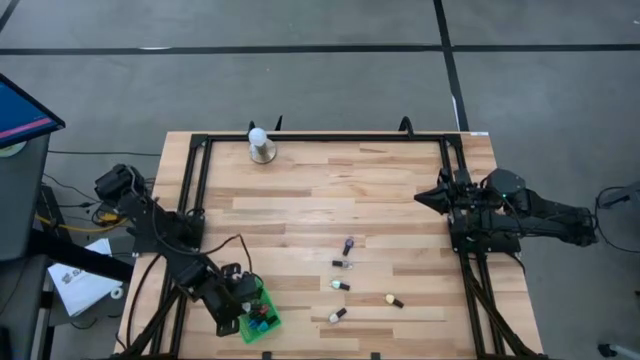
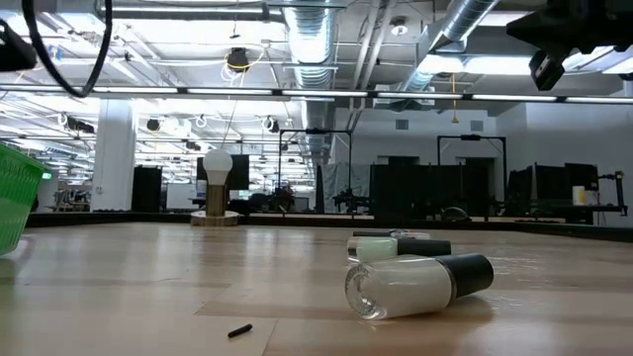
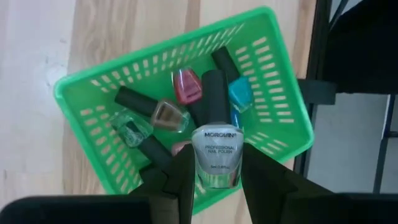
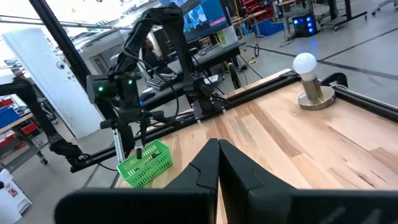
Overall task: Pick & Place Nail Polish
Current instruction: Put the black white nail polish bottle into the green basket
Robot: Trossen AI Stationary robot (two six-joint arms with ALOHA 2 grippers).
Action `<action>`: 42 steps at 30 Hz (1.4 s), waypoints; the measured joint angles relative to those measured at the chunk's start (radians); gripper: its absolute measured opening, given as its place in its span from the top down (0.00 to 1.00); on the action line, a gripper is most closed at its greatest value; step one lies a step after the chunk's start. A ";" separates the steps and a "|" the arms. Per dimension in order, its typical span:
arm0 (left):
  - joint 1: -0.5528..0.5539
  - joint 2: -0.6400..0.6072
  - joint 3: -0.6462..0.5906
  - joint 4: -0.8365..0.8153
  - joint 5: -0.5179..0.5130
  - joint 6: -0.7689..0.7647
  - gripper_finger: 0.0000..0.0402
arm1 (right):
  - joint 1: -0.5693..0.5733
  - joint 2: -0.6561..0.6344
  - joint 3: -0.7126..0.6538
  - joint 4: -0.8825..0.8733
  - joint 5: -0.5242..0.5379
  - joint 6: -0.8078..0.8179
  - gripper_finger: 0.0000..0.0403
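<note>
My left gripper (image 3: 217, 155) hangs over a green basket (image 3: 93, 93) at the table's near left (image 1: 262, 322), shut on a silver-grey nail polish bottle (image 3: 216, 146). Several nail polish bottles lie in the basket, among them a pink one (image 3: 186, 86), a teal one (image 3: 239, 93) and a brownish one (image 3: 166, 114). More bottles (image 1: 340, 285) lie on their sides on the wood at the near middle; the low view shows a clear, white-filled one (image 2: 415, 284) up close. My right gripper (image 1: 425, 197) waits shut (image 4: 217, 152) at the table's right, high above it. My left gripper pinches the silver-grey bottle by the two sides of its glass body (image 3: 198, 163) between its two fingers (image 3: 186, 177). The fingers come from above, slanting down. The bottle is lifted clear above the basket, its dark cap (image 3: 216, 93) pointing away from the wrist.
A white ball-topped round stand (image 1: 262, 146) rests at the far edge. A black frame rail (image 1: 330, 137) borders the tabletop at the far side and both ends. A small dark scrap (image 2: 239, 330) lies near the front. Bare wood spreads across the table's middle.
</note>
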State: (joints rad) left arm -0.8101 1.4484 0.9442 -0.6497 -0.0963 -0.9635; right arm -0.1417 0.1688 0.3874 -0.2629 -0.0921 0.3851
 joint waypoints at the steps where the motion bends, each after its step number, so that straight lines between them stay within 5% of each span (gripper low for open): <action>1: 0.004 0.005 -0.003 0.008 0.001 0.008 0.76 | -0.004 0.000 0.000 -0.001 0.000 0.000 1.00; 25: 0.054 0.120 -0.017 0.067 0.129 0.786 0.76 | -0.072 0.000 0.000 -0.018 0.000 0.000 1.00; 42: 0.052 0.117 -0.032 0.077 0.221 1.096 0.70 | -0.071 0.000 0.000 -0.018 0.000 0.000 1.00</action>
State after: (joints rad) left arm -0.7578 1.5650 0.9123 -0.5728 0.1246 0.1322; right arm -0.2131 0.1691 0.3874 -0.2810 -0.0917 0.3851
